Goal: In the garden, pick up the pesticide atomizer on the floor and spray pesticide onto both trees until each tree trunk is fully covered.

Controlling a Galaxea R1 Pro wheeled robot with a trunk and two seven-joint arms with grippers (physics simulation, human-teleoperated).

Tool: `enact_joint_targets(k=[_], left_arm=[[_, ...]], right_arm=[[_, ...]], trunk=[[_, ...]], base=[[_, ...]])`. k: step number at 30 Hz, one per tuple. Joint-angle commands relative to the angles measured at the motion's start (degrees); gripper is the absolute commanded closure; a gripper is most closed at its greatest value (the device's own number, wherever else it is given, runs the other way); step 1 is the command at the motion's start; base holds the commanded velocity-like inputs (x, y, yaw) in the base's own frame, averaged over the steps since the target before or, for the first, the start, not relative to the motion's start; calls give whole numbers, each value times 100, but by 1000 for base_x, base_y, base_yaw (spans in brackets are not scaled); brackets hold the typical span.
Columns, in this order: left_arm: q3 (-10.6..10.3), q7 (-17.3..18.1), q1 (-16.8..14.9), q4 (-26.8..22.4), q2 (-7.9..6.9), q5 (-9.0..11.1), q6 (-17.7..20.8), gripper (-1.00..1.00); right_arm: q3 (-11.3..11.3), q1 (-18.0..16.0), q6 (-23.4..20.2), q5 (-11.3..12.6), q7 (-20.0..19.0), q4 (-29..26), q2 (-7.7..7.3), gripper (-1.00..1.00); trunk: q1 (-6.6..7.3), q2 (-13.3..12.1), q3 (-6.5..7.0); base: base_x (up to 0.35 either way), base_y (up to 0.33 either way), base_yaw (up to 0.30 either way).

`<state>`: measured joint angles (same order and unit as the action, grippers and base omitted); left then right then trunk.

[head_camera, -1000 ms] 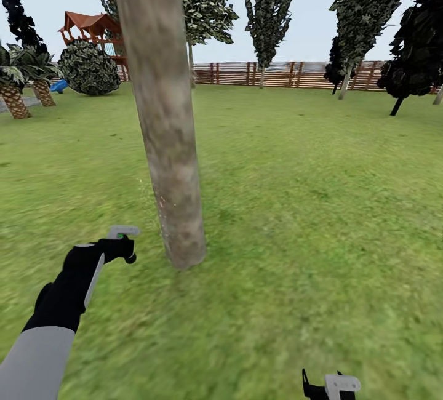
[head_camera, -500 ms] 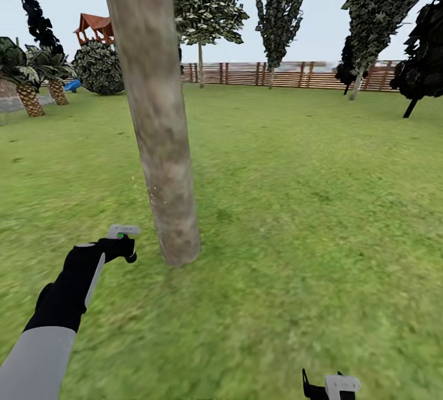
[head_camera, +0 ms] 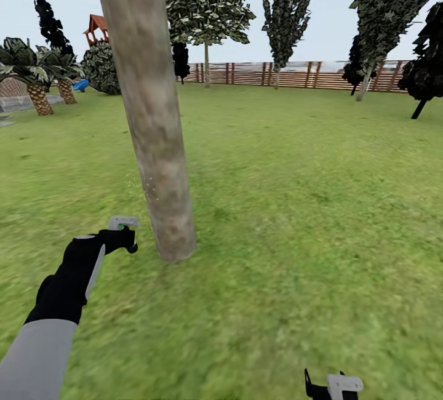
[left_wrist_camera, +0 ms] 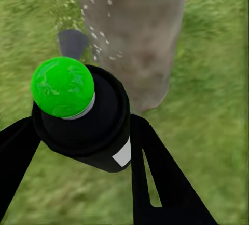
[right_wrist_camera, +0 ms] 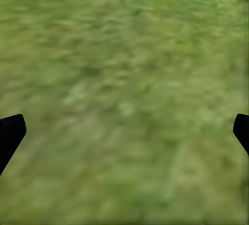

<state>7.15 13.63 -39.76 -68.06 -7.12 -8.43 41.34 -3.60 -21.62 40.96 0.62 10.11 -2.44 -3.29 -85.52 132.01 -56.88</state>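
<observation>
A thick grey-brown tree trunk (head_camera: 154,141) rises from the lawn just ahead, left of centre. My left gripper (head_camera: 123,234) is a short way to its left, near its base, shut on the pesticide atomizer (head_camera: 120,239). In the left wrist view the atomizer (left_wrist_camera: 83,116) is a dark bottle with a green dot on top and a white label, held between the black fingers (left_wrist_camera: 155,173) and pointing at the tree trunk (left_wrist_camera: 140,27). White pesticide specks (left_wrist_camera: 101,35) hang in the air and dot the bark. My right gripper (head_camera: 332,384) is low at the front, open over bare grass (right_wrist_camera: 124,131).
A brown slat fence (head_camera: 295,74) closes the far side of the lawn, with dark columnar trees (head_camera: 289,6) in front of it. Palms (head_camera: 37,80), a round bush (head_camera: 101,68) and a red-roofed playhouse (head_camera: 95,24) stand at the far left. Open grass lies to the right.
The whole view has shifted, sliding the background to the right and the trunk slightly left. My left gripper with the atomizer sits a little higher; the right gripper has not moved.
</observation>
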Motion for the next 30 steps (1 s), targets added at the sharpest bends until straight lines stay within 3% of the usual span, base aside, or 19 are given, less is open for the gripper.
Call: enact_joint_targets(k=[1,2,4,5,6,7,9,11,13,15,23,28,30], left_arm=[[-2,32,-332,-75,-11,-3,335,100],[-3,62,-587,-91,-27,4,797,100],[-23,104,-883,-111,-16,15,1187,100],[-116,186,-981,-121,-12,17,1272,100],[-480,467,-1136,-127,-18,13,1351,100],[-625,587,-1181,-131,-23,14,1404,100],[-726,678,-1212,-129,-56,18,1495,100],[-707,721,-1223,-114,-143,7,1531,100],[-643,739,-1220,-105,-398,23,1541,100],[-644,739,-1214,-115,-524,25,1547,100],[-680,721,-1220,-266,-378,-15,1551,100],[-649,687,-1077,-170,-500,-124,1491,100],[-632,680,-839,38,-573,-258,1442,100]], right_arm=[[-1,0,0,0,0,-1,-4,-100],[-1,0,0,0,0,1,-5,-100],[-4,0,0,0,0,-1,-5,-100],[-7,0,0,0,0,-2,-5,-100],[-9,0,0,0,0,-2,-5,-100],[-9,0,0,0,0,-2,-5,-100],[-9,0,0,0,0,-2,-5,-100],[-4,0,0,0,0,-2,-5,-100],[-2,0,0,0,0,-2,-5,-100],[-1,0,0,0,0,-2,-5,-100],[-4,0,0,0,0,-2,-5,-100],[-1,0,0,0,0,-2,-5,-100],[-6,0,0,0,0,-2,-5,-100]], trunk=[[0,0,-1],[0,0,-1],[0,0,-1],[0,0,-1],[0,0,-1],[0,0,-1],[0,0,-1],[0,0,-1],[0,0,-1],[0,0,-1],[0,0,-1],[0,0,-1],[0,0,-1]], base=[[-5,-2,0],[-2,-1,0],[0,0,0],[0,0,0],[0,0,0],[0,0,0],[0,0,-2],[0,0,-102],[0,0,-250],[0,0,-219],[0,-169,-16],[0,-241,0],[0,-68,0]])
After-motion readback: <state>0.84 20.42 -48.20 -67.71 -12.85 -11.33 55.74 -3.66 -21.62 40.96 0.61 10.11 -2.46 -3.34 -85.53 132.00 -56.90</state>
